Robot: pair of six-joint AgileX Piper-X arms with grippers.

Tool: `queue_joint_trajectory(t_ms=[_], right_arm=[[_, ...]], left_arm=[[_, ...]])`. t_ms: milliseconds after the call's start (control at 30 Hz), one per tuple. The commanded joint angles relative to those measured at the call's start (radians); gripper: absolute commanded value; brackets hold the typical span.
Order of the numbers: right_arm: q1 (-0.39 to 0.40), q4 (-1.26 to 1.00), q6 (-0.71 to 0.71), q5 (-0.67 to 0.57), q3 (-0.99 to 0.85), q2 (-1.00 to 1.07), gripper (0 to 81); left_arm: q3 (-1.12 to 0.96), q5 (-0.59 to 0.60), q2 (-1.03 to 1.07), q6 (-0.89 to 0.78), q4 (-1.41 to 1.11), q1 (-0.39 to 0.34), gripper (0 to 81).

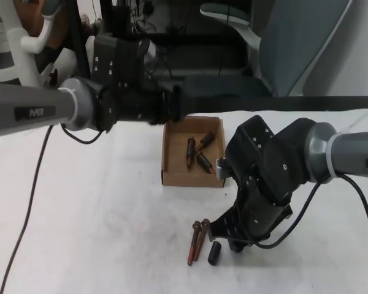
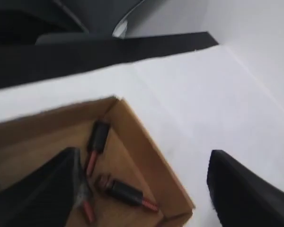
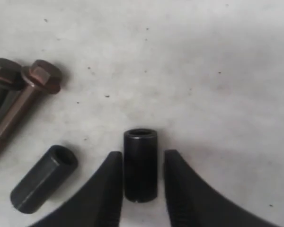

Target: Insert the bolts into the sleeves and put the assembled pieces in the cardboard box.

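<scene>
Bolts [image 1: 192, 245], two of them, reddish-brown, lie side by side on the white bench [image 1: 98, 233], in front of the cardboard box [image 1: 165, 153] and on its near side, with their heads toward the box. Just beside them lies a loose black sleeve [image 1: 214, 252], apart from the bolts. The right gripper [image 3: 142, 163] is down at the bench, next to this sleeve. A second sleeve [image 3: 140, 165] lies flat between its two fingers [image 3: 99, 194]. The fingers stand very close on both sides of it, but on one side I see a thin light gap, so they are not pressed onto it. The left arm reaches in from the other side, and the left gripper [image 2: 143, 156] hangs above the far part of the box. Its fingers are spread wide apart and hold nothing. Inside the box lie three assembled pieces [image 1: 191, 153], each a bolt with a black sleeve on it. One of them, in the left wrist view, is partly hidden behind a finger.
</scene>
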Motion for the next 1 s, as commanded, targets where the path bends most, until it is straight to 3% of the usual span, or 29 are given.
queue_joint_trajectory(t_ms=[0,33,167,267,333,433,500,600,733,967], right_arm=[[-0.005,-0.003,-0.044,0.038,-0.003,0.0,5.5],[-0.005,-0.003,-0.058,0.04,-0.003,0.0,0.1],[-0.005,0.008,-0.084,0.057,-0.003,0.0,0.6],[-0.005,0.048,-0.094,0.067,-0.003,-0.012,0.6],[-0.005,0.076,-0.094,0.092,-0.003,-0.038,0.6],[-0.005,0.095,-0.094,0.096,-0.003,-0.1,0.6],[-0.005,0.099,-0.094,0.096,-0.003,-0.147,0.6],[-0.005,0.112,-0.092,0.112,-0.003,-0.22,0.6],[-0.005,0.148,-0.092,0.115,-0.003,-0.306,0.6],[-0.005,0.234,-0.092,0.118,-0.003,-0.405,0.6]], left_arm=[[-0.007,0.06,-0.015,0.011,0.151,0.013,70.0],[-0.007,0.095,-0.015,0.011,0.182,0.016,70.0],[-0.007,0.267,-0.018,-0.016,0.205,0.019,70.0],[-0.007,0.421,-0.027,-0.094,0.214,0.019,59.6],[-0.007,0.542,-0.042,-0.108,0.233,0.012,57.1],[-0.007,0.559,-0.084,-0.121,0.369,-0.002,56.3],[-0.007,0.493,-0.117,-0.071,0.487,-0.017,55.6],[-0.007,0.277,-0.16,0.066,0.675,-0.056,55.6],[-0.007,-0.129,-0.197,0.257,0.846,-0.178,55.6],[-0.007,-0.556,-0.195,0.202,0.801,-0.382,55.6]])
